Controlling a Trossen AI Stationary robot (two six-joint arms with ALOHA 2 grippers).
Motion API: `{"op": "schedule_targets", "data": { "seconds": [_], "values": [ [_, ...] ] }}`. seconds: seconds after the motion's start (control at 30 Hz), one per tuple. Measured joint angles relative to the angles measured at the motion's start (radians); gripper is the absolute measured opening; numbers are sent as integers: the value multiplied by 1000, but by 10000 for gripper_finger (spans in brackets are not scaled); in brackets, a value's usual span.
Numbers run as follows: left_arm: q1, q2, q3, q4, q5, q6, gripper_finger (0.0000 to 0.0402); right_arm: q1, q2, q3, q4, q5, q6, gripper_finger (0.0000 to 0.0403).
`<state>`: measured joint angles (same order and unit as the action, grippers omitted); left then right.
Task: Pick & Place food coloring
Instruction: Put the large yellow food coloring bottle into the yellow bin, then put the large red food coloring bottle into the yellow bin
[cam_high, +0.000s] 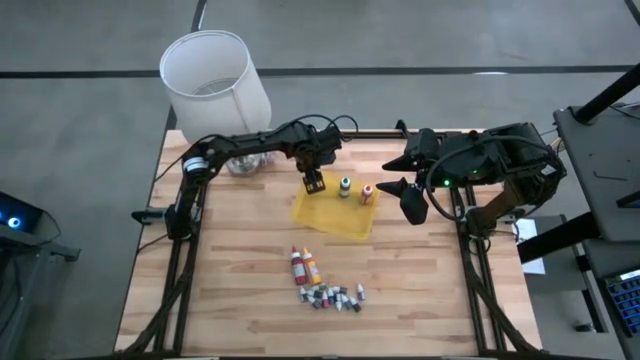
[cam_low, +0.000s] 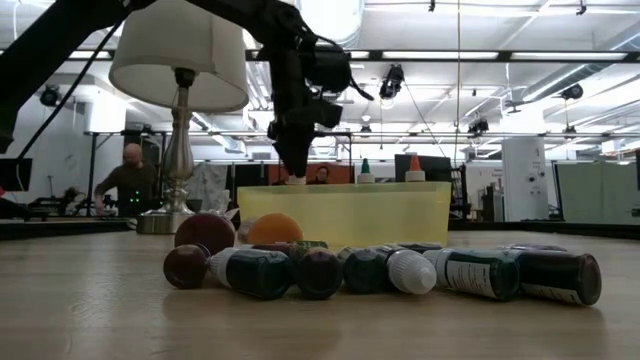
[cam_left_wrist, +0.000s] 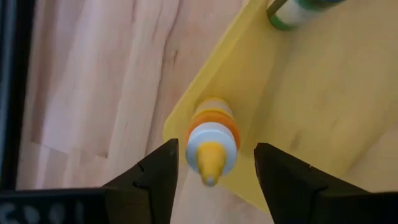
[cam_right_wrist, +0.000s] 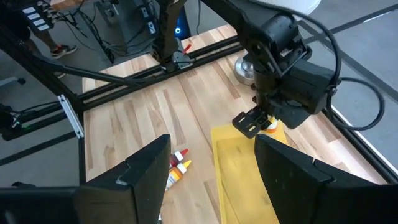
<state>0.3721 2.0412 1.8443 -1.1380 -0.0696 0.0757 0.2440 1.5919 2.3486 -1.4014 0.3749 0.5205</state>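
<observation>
Left claw (cam_left_wrist: 210, 168) seen parted astride upright yellow bottle (cam_left_wrist: 211, 144) at corner of yellow tray (cam_left_wrist: 311, 106); no pad contact visible. Bottle axis vertical, tip toward wrist; straight lift judged clear. Right claw (cam_high: 412, 200) open, empty, beside tray. Remaining bottles (cam_high: 305, 266) lying on desk (cam_high: 230, 280), nearer left arm.

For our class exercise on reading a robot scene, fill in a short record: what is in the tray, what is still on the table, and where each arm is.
tray: yellow tray holding three upright bottles
under left gripper: left gripper, jaws apart around a yellow-orange bottle in the tray's corner
other bottles in tray: green bottle, orange bottle
still on table: red bottle, yellow bottle, small vials
right gripper: right gripper, open, waiting beside the tray
</observation>
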Motion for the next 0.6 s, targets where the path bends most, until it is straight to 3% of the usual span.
{"op": "schedule_targets", "data": {
  "seconds": [0.33,0.6],
  "values": [
    [-13,-1,188,-165,0,-76,183,0,0,0,0,0,-3,224],
    [-112,-1,327,-255,19,-131,183,0,0,0,0,-5,-4,224]
  ]
}}
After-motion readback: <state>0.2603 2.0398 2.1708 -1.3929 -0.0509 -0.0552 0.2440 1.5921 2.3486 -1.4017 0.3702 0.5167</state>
